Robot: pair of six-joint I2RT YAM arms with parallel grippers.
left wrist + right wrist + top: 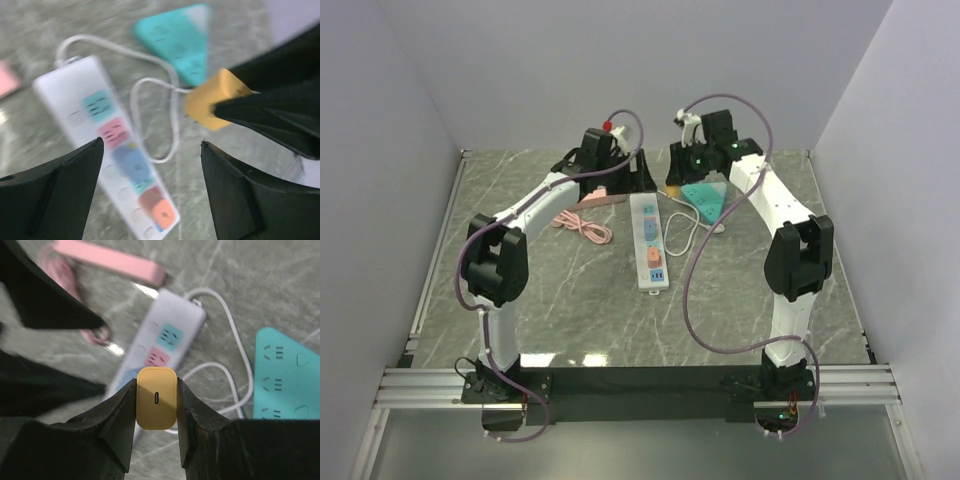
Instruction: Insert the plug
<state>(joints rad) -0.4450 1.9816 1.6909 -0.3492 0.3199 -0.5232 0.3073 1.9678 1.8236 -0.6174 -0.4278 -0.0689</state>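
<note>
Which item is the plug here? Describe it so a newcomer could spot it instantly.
Near the far end of the white power strip on the grey marbled table, look at the right gripper. Pinched between its fingers is the yellow-orange charger plug, a small rounded block with one slot, the only yellow thing and the only one held.

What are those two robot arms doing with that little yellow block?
The right gripper is pinching a small yellow plug block above the long white power strip with coloured sockets. The left gripper is open and holds nothing, hovering over the same strip. The plug is not in any socket yet. A teal triangular power strip and a pink power strip lie nearby.
</note>
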